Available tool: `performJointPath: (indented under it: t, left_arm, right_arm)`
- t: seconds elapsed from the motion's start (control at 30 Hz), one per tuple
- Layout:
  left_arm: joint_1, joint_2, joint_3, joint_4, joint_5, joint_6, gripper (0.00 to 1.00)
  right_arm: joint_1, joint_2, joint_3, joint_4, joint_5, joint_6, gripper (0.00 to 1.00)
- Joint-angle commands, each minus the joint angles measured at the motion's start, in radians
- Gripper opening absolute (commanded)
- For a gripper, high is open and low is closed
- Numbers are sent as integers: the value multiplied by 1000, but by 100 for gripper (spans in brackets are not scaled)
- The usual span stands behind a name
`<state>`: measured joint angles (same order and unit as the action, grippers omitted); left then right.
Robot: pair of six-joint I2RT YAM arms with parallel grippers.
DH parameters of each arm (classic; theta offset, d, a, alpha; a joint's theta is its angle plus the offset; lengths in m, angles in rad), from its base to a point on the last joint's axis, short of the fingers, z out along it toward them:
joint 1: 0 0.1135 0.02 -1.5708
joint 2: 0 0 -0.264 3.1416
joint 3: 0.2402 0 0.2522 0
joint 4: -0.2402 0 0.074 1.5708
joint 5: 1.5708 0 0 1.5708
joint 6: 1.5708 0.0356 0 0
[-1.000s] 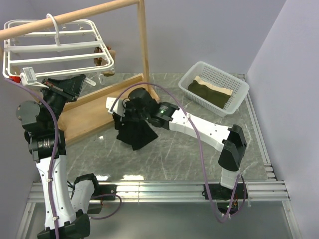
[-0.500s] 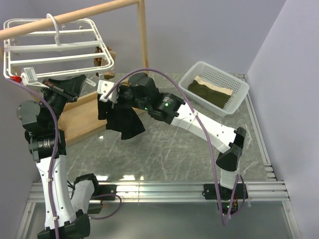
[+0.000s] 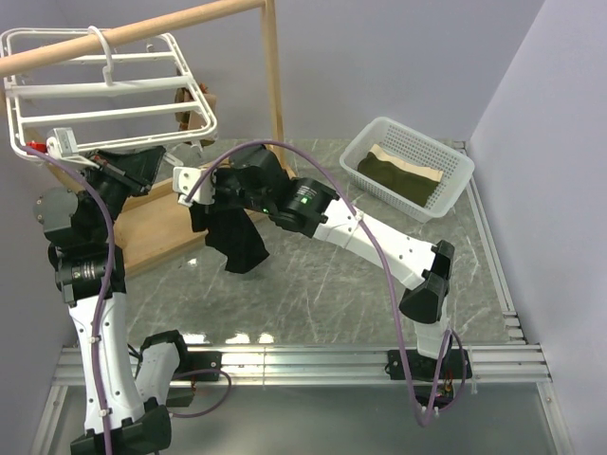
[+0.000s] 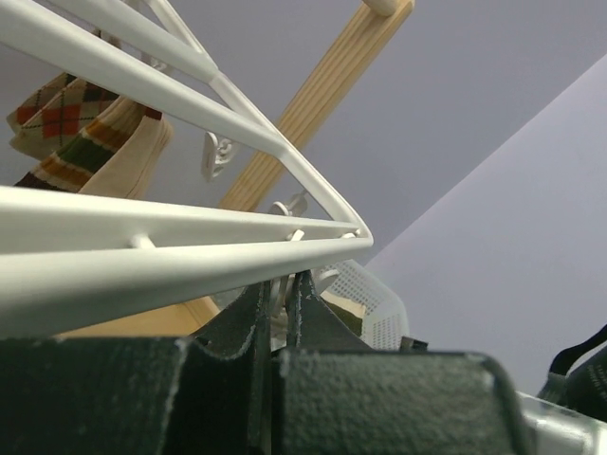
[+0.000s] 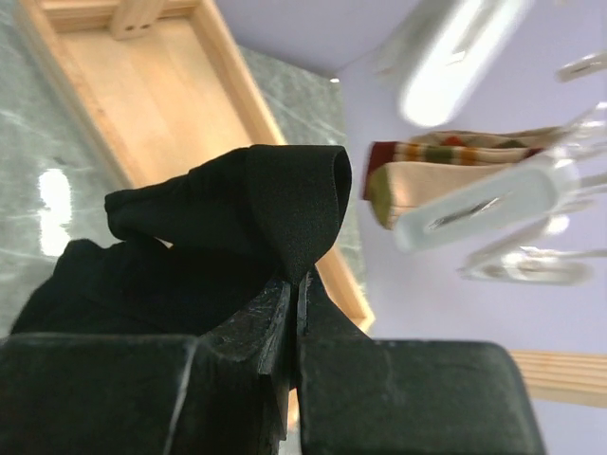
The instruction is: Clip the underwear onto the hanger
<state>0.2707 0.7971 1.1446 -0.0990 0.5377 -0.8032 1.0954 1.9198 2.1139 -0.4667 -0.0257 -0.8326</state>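
Note:
The underwear [image 3: 239, 237], plain black, hangs off the table from my right gripper [image 3: 212, 199], which is shut on a folded edge of it [image 5: 285, 209]. The right gripper [image 5: 297, 289] sits below and right of the hanger [image 3: 104, 95], a white barred rack hooked on the wooden pole [image 3: 142, 33]. My left gripper [image 3: 154, 156] is just under the hanger's near rim [image 4: 171, 251]. The left gripper [image 4: 282, 284] is shut on a small pale clip hanging from that rim. Blurred clips [image 5: 493, 204] show close in the right wrist view.
The wooden stand has a tray base [image 3: 171, 218] and an upright post [image 3: 275, 85] beside the underwear. An argyle-patterned garment [image 4: 85, 123] hangs clipped on the rack. A white mesh basket [image 3: 453, 190] with olive-and-tan cloth [image 3: 398, 171] stands at the back right.
My right arm has lifted the underwear off the table and carried it left and up towards the hanger. The left gripper has stayed at the rack, which has shifted slightly.

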Motion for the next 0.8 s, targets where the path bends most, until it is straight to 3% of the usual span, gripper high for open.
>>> performJointPath:
  t: [0.0, 0.43, 0.77]
  left_arm:
    - [1, 4, 24, -27, 31, 36, 0]
    - [-1, 5, 29, -38, 44, 50, 0]
    - [-1, 8, 35, -47, 36, 47, 0]
  right_arm:
    - [12, -12, 80, 33, 44, -68, 0]
    - [20, 4, 106, 3, 30, -152, 0]
    - [38, -50, -12, 83, 66, -255, 0]
